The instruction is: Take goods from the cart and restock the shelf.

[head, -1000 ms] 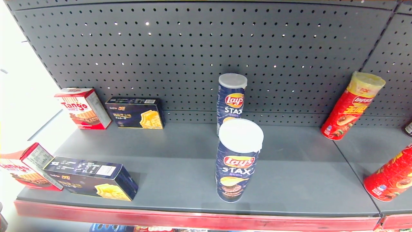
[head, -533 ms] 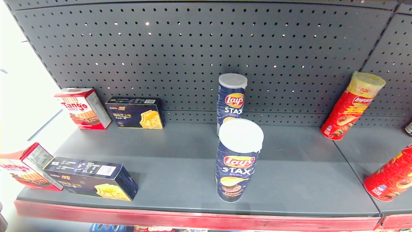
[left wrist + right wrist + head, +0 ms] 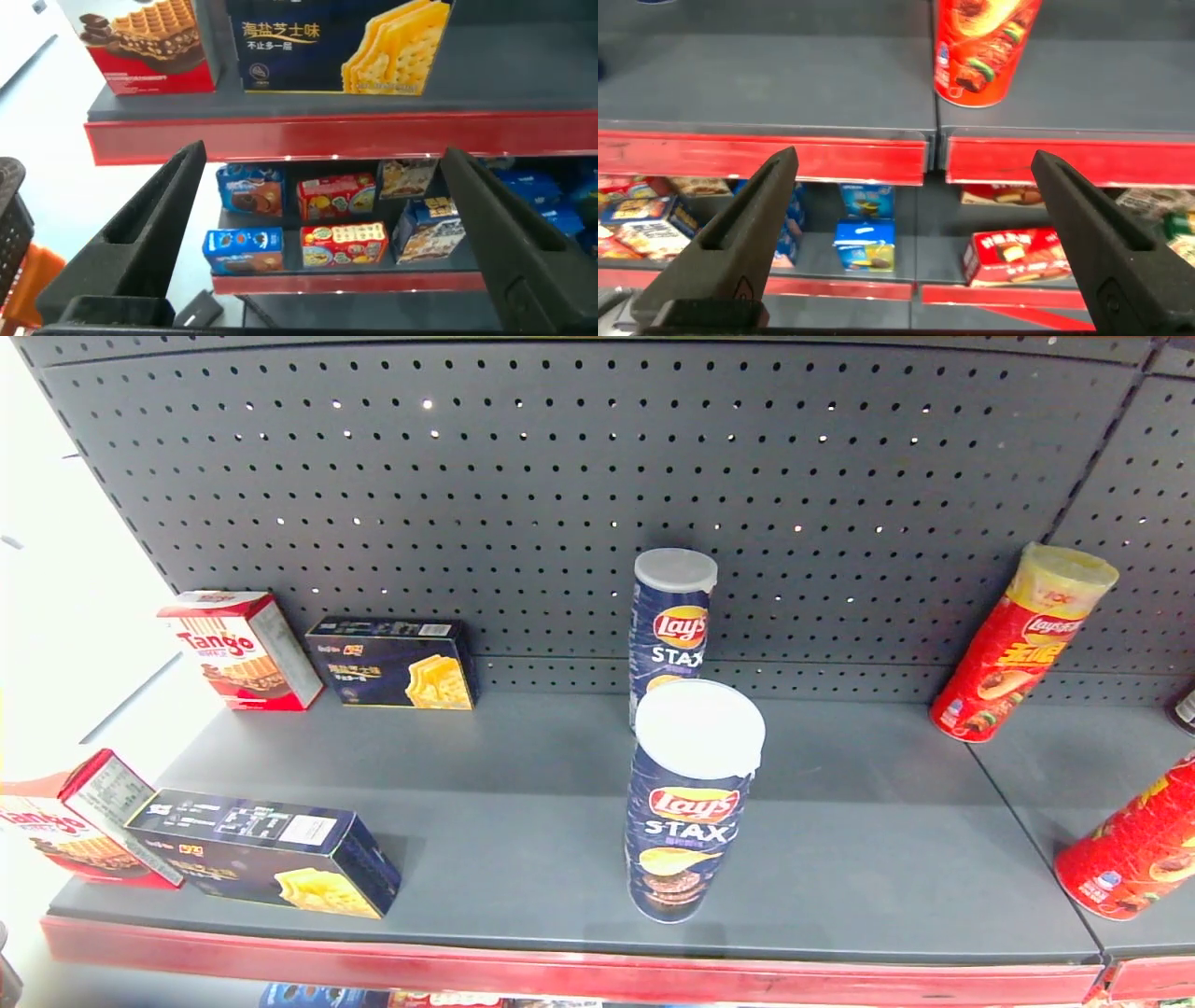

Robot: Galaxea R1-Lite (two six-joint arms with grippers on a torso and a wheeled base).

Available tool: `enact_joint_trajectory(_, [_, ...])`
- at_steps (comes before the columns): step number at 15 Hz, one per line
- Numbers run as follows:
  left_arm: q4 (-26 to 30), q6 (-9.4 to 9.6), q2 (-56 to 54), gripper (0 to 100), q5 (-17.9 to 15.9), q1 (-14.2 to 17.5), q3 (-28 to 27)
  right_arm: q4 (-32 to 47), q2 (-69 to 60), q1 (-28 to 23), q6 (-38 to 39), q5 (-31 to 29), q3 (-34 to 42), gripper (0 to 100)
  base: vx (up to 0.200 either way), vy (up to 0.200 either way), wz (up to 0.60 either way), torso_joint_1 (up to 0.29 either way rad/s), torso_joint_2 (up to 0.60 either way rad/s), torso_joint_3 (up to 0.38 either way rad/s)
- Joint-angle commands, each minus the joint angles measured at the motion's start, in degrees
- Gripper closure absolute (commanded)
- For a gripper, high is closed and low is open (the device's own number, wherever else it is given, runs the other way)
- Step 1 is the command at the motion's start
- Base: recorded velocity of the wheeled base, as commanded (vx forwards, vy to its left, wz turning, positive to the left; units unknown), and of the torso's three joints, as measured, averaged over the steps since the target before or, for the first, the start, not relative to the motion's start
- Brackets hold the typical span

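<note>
The left gripper hangs spread wide and empty before the red front edge of the shelf. Just beyond its fingers a dark blue cracker box sits beside a red wafer box. The right gripper is likewise parted, holding nothing. A red chip can stands beyond it, perhaps at the seam between boards.
</note>
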Motion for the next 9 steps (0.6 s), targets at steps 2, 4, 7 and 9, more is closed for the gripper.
enact_joint_trajectory(2, [0.05,1.49,-0.12,0,4.09,0.01,0.0,0.02,0.04,0.0,-0.11,-1.78,-0.01,0,0.0,0.0,0.0,0.0,0.0,0.0])
enact_joint_trajectory(4, [-0.04,1.41,-0.12,0,5.15,0.18,0.0,-0.07,-0.14,0.18,-0.28,-1.87,-0.01,0,0.0,0.0,0.0,0.0,0.0,0.0])
enact_joint_trajectory(7, [0.05,0.62,-0.12,0,5.32,0.09,0.0,-0.07,-0.22,0.18,-0.28,-1.78,-0.01,0,0.0,0.0,0.0,0.0,0.0,0.0])
enact_joint_trajectory(9, [-0.04,-0.53,-0.12,0,6.03,0.18,0.0,-0.07,-0.22,0.18,-0.28,-1.78,-0.01,0,0.0,0.0,0.0,0.0,0.0,0.0])
